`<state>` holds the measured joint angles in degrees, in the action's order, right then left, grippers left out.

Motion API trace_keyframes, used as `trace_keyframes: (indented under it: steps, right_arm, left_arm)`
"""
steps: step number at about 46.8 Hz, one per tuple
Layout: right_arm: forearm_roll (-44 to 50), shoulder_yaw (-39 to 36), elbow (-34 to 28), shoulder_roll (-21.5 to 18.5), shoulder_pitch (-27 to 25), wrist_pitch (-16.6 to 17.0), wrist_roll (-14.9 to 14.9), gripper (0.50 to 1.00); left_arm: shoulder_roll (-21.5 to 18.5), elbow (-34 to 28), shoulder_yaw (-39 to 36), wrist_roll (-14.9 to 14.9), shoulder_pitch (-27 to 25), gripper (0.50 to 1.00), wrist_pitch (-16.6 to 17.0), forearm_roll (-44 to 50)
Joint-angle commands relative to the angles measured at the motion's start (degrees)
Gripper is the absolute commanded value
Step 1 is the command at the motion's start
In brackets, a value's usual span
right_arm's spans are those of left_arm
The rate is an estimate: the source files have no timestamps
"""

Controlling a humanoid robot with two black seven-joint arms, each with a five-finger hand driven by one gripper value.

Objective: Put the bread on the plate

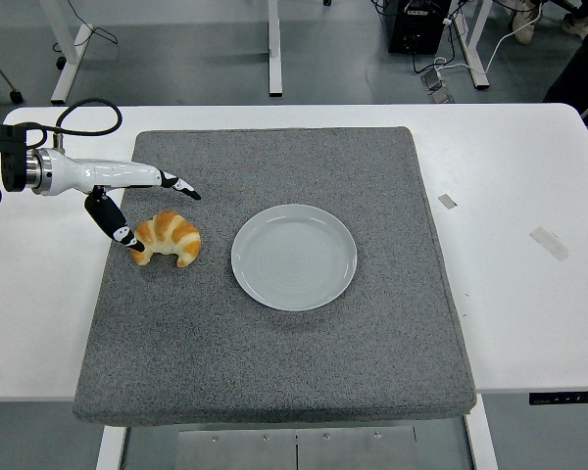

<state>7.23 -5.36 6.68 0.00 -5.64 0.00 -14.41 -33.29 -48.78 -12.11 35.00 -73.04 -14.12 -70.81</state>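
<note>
The left robot hand [147, 201] hangs released, fingers spread around the croissant [169, 238], left of the plate [294, 257] mid-mat [274, 362].

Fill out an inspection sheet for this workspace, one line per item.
Surface: white table under a grey felt mat.
Job's things: golden croissant on the mat, left of the empty pale round plate; apart.
Clutter: two tape scraps at the table's right.
Hands: left hand open, fingers spread around the croissant's left end, not gripping; right not in view.
Cables: black cable looped at the left wrist.
Surroundings: table legs, floor cables, black box.
</note>
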Motion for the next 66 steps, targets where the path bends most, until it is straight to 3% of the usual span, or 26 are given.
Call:
trace_keyframes:
  steps: [1, 27, 36, 52, 66]
  right_arm:
    - [-0.03, 0.0, 0.0, 0.0, 0.01, 0.0, 0.0, 1.0]
    - [0.06, 0.0, 0.0, 0.0, 0.01, 0.0, 0.0, 1.0]
    - [-0.03, 0.0, 0.0, 0.0, 0.01, 0.0, 0.0, 1.0]
    - [-0.03, 0.0, 0.0, 0.0, 0.01, 0.0, 0.0, 1.0]
    - [-0.03, 0.0, 0.0, 0.0, 0.01, 0.0, 0.0, 1.0]
  left_arm:
    - [0.42, 0.0, -0.46, 0.0, 0.09, 0.942, 0.67, 0.15]
    - [1.74, 0.88, -2.74, 0.0, 0.97, 0.94, 4.19, 0.06]
    - [2.62, 1.23, -3.27, 0.0, 1.58, 0.913, 5.15, -0.12]
    - [2.97, 1.85, -3.97, 0.0, 2.11, 0.836, 6.56, -0.99]
    - [2.97, 2.03, -3.97, 0.0, 2.11, 0.693, 7.35, -1.87]
